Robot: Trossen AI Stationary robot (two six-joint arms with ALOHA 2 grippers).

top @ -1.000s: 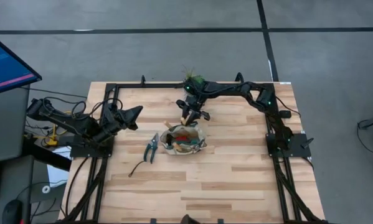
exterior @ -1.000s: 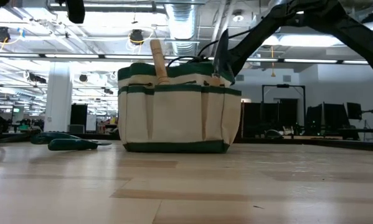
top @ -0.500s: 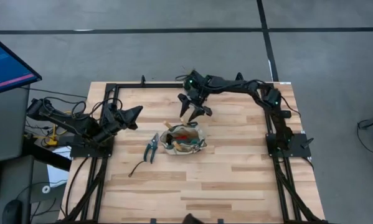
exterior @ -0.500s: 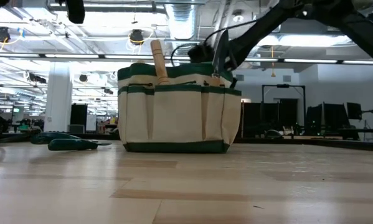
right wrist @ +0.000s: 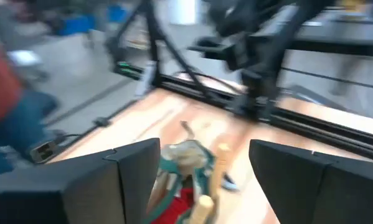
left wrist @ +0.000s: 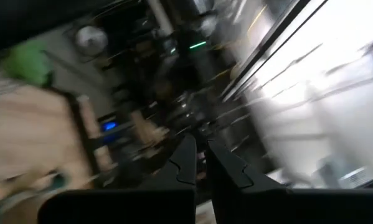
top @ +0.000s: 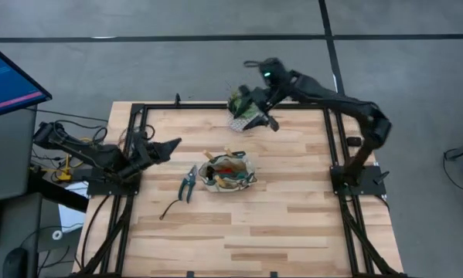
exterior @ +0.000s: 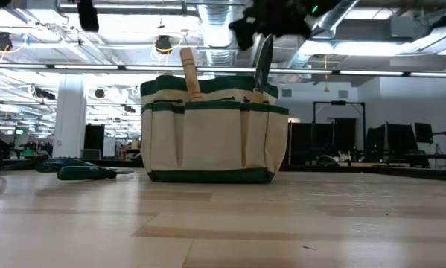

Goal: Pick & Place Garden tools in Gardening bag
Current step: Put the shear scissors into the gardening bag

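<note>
Gardening bag (top: 227, 172) stands mid-table with wooden trowel handles (exterior: 188, 72) and a red item poking from its top; pruning shears (top: 188, 182) lie just left of it, a thin black curved tool (top: 170, 208) nearer the front-left; the right gripper (top: 256, 114), fingers spread and empty, hangs high by the potted plant (top: 240, 102) at the far edge; the left gripper (top: 169, 145), clenched on nothing, waits at the table's left side.

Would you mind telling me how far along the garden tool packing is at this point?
Done: wooden-handled trowels and a red-and-black item sit in the tan fabric bag. In hand: nothing; the right gripper is open above the table's far edge, the left gripper shut. Left: the dark-handled pruning shears and thin black curved tool lie on the table.
</note>
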